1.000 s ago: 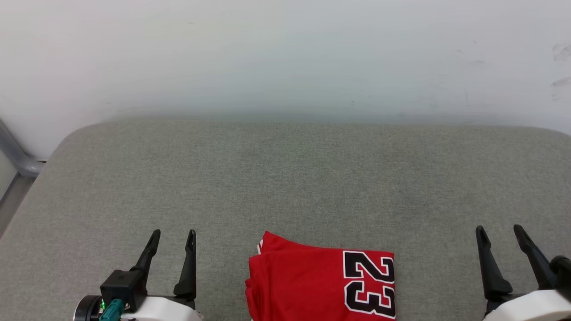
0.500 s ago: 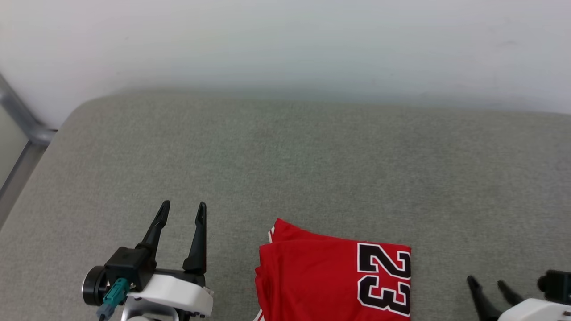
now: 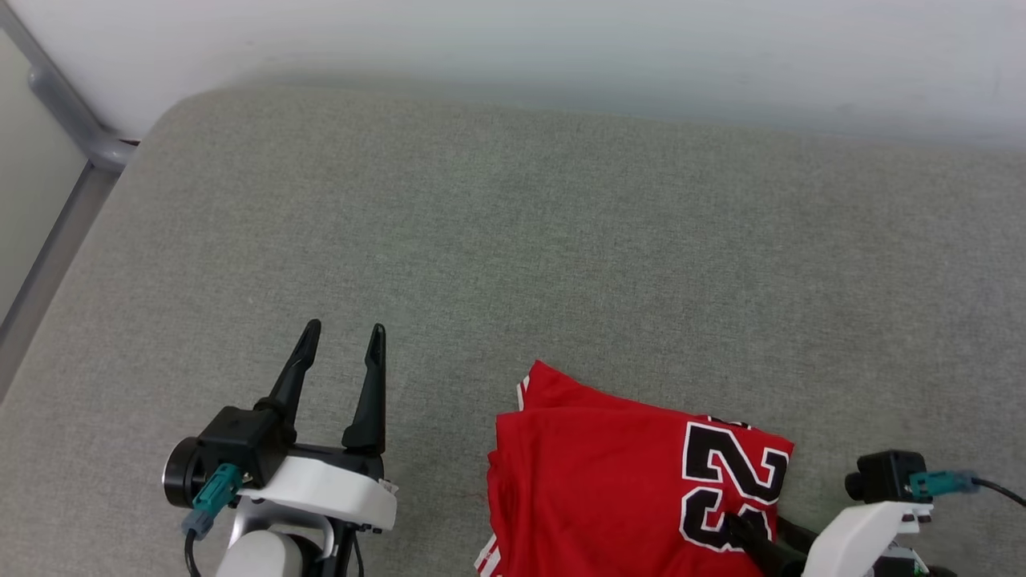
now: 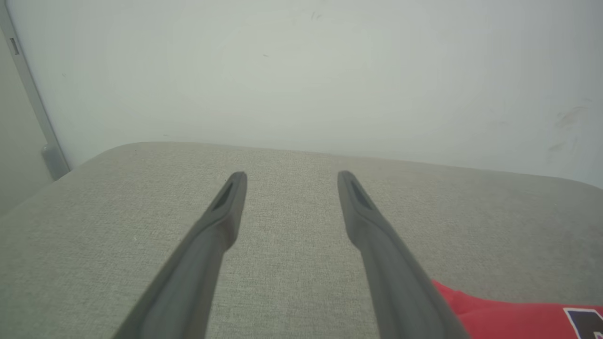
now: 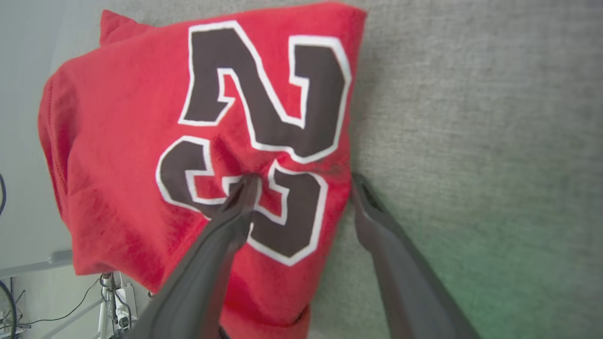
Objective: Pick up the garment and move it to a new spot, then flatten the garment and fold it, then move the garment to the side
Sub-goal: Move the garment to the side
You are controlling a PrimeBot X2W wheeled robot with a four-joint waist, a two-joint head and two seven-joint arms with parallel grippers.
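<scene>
Folded shirt (image 3: 609, 481) on the padded grey bench (image 3: 513, 240), beneath the right hand (image 5: 305, 181). That hand is open astride the shirt's side edge, one finger over the number (image 5: 282, 136), the other over bare bench, apparently placed to pinch the fold for moving aside. The left hand (image 3: 344, 327) hovers open and empty alongside. Ahead of both, bare bench runs to the wall (image 3: 561, 40).

The garment (image 3: 593, 489) lies on the cushion (image 3: 513, 240), left gripper (image 3: 345, 327) beside it, right gripper (image 5: 305, 180) astride its edge.
</scene>
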